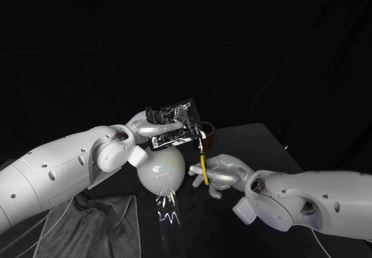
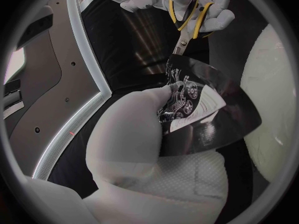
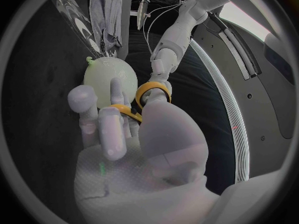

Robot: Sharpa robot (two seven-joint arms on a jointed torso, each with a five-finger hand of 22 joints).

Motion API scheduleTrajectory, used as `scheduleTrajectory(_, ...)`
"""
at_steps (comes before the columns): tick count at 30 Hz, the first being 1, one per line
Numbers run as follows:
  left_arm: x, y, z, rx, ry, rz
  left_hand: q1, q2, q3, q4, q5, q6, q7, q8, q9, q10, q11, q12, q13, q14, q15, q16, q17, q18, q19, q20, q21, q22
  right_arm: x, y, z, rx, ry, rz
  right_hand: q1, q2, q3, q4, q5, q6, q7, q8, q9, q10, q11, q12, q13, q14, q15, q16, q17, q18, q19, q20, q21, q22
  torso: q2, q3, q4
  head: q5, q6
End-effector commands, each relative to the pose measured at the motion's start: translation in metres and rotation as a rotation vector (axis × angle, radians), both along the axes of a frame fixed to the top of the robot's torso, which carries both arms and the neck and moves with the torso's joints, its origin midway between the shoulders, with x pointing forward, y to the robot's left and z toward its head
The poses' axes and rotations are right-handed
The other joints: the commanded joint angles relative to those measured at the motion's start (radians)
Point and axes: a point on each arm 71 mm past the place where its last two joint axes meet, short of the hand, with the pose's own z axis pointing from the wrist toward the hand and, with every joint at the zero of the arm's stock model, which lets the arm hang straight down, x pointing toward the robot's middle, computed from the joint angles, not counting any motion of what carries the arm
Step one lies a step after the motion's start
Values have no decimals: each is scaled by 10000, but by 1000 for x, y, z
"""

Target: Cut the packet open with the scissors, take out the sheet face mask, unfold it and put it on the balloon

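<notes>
My left hand [image 1: 149, 124] holds the dark patterned packet [image 1: 175, 122] up above the table, its fingers [image 2: 134, 109] pinching one side of the packet [image 2: 199, 112]. My right hand [image 1: 219, 173] grips the yellow-handled scissors [image 1: 203, 161], which point up with the blades at the packet's lower right edge. In the left wrist view the scissors [image 2: 186, 16] have their tip touching the packet's edge. The pale balloon [image 1: 159, 169] stands below the packet, between the two hands; it also shows beyond my right hand [image 3: 134, 139] as a balloon [image 3: 109, 79] with its knot visible.
A grey cloth [image 1: 93, 223] lies on the black table [image 1: 256, 141] at the front left. A clear shiny strip [image 1: 169, 215] runs from the balloon toward the front edge. A small brown cup [image 1: 208, 130] stands behind the packet.
</notes>
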Motion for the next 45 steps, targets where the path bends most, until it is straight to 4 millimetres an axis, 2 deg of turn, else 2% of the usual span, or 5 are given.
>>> scheduleTrajectory(1,-3,-3,1,47,-243,-405,-19,98,-23,-14,65,53,-10,45,1043,52,4,9,16,-14,-60,55,-12,117,-66,0,63,14,0,2,2,65,-133,230,-100,-24,-299,-11,-36,33,81,-60,-24,-23,21,-112,-141,-7,59,-28,-17,90,3,82,-39,222,2,2,-5,5,2)
scheduleTrajectory(25,-2,2,2,41,-808,-957,-14,92,-40,-36,65,48,-22,53,1060,49,-2,6,16,-14,-63,64,-12,117,-75,-2,79,26,-3,-2,5,93,13,528,-160,-46,-294,5,-36,143,93,-99,-51,-16,43,-320,-456,-20,80,-20,-46,108,-23,122,-65,208,-1,4,2,-2,-18)
scheduleTrajectory(45,-8,-3,3,68,-904,-1295,-13,92,-46,-43,65,47,-26,56,1066,48,-4,5,16,-6,-64,86,14,116,-79,-3,85,31,6,0,15,146,-405,415,-167,-35,-286,5,-36,149,99,-112,-58,-28,49,-353,-511,-27,87,-24,-63,111,-31,128,-75,203,0,1,7,-101,60)
